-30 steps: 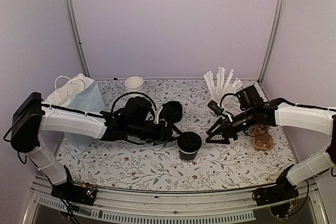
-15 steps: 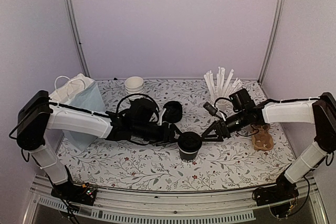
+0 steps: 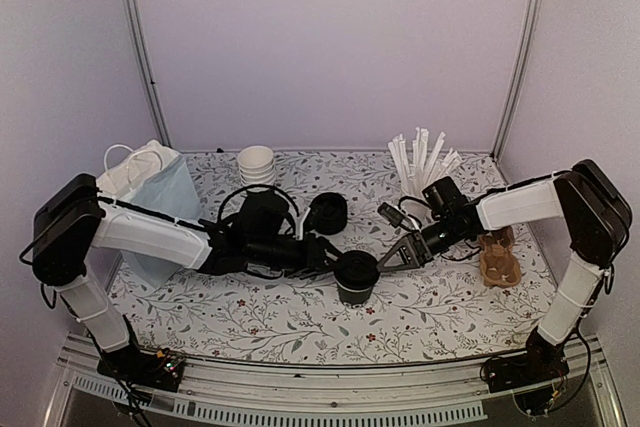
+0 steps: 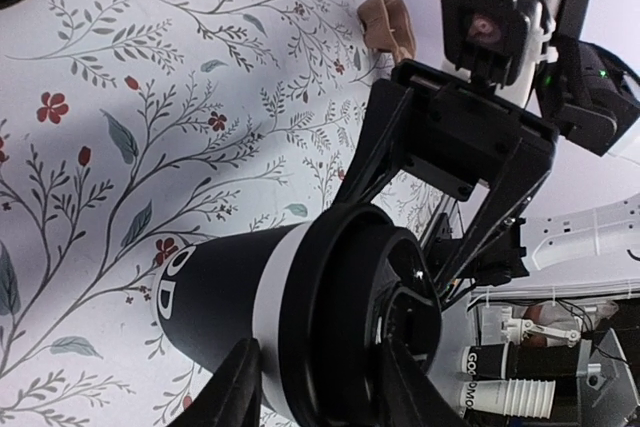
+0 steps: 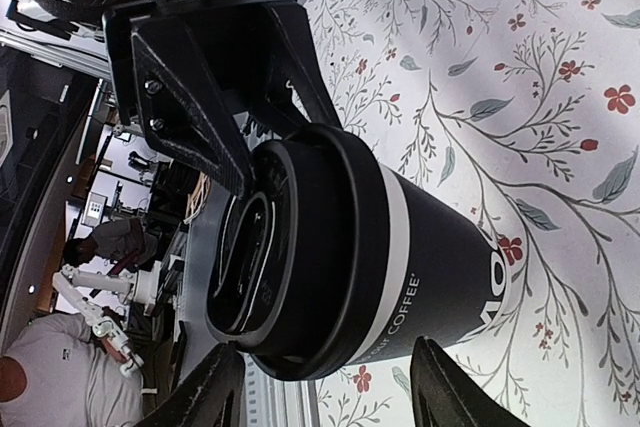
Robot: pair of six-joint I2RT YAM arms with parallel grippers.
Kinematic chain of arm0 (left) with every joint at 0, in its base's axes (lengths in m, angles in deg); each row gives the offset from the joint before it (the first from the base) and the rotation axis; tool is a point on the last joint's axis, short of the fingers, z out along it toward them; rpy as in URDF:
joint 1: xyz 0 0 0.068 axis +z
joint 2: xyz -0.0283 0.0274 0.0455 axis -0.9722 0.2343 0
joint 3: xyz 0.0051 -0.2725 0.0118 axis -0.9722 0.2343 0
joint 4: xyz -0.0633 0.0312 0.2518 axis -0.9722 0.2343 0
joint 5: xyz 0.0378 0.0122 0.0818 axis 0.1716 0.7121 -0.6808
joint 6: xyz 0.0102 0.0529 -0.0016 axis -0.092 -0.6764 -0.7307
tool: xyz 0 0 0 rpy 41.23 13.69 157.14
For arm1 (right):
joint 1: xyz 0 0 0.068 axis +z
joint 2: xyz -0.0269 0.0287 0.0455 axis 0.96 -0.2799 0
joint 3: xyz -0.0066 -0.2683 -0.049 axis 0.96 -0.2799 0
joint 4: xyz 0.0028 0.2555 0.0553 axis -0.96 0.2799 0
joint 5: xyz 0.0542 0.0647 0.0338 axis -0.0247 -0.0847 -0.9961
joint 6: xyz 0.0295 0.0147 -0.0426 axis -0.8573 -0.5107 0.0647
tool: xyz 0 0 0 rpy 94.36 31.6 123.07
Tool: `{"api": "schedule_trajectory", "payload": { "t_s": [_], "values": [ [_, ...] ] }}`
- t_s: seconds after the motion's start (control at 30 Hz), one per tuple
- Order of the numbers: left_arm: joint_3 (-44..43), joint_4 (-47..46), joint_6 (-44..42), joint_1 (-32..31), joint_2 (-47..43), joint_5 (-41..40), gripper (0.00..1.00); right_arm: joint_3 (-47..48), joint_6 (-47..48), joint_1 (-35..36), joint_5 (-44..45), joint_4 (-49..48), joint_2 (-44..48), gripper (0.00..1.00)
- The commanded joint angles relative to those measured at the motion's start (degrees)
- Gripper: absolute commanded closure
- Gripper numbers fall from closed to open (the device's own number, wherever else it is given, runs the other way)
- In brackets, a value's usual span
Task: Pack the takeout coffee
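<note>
**Both claws close on the cup**

The takeout coffee [image 3: 357, 275] stands upright with its lid on, at the near middle of the table [image 3: 250, 322]. Over the last second the right gripper [image 3: 392, 255] has reached leftward. Its fingers now flank the cup's top from the right, parted and, as I read it, not yet pinching. The left gripper [image 3: 330, 254] has drawn its jaws in around the same black lid [image 4: 365, 312] from the left; whether it is clenched I cannot tell. The cup has barely shifted, so the grasp looks under way with nothing lifted. The paper bag [image 3: 160, 187] stands far left, well apart.
</note>
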Motion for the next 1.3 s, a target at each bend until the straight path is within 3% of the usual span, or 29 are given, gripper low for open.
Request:
{"api": "schedule_trajectory", "payload": {
  "t_s": [0.0,0.13,0.27,0.47,0.67,0.9,1.27],
  "values": [
    [5.4,5.6,1.7,1.2,4.9,-0.4,0.64,-0.2,0.9,0.4,8.1,2.2,-4.0,0.43],
    [7.3,2.2,2.9,1.3,9.0,2.0,0.68,-0.2,1.1,0.4,12.1,2.8,-5.1,0.46],
    [11.9,-2.5,6.5,1.6,9.0,-1.0,0.76,0.0,1.0,0.4,16.0,3.8,-5.2,0.51],
    [10.4,-4.4,5.1,1.6,11.2,0.9,0.73,0.0,2.0,0.5,16.0,4.5,-3.2,0.53],
    [4.9,-1.2,-3.1,-0.5,6.7,-1.9,0.68,0.1,5.0,0.6,7.5,5.9,1.4,0.47],
    [-2.2,3.6,-11.6,-0.9,3.8,-4.4,0.63,2.2,8.2,0.5,5.1,9.9,5.1,0.29],
    [-5.5,1.7,-18.5,-0.7,8.8,3.7,0.66,4.9,7.2,-0.1,6.0,11.6,3.6,0.3]
  ]
}}
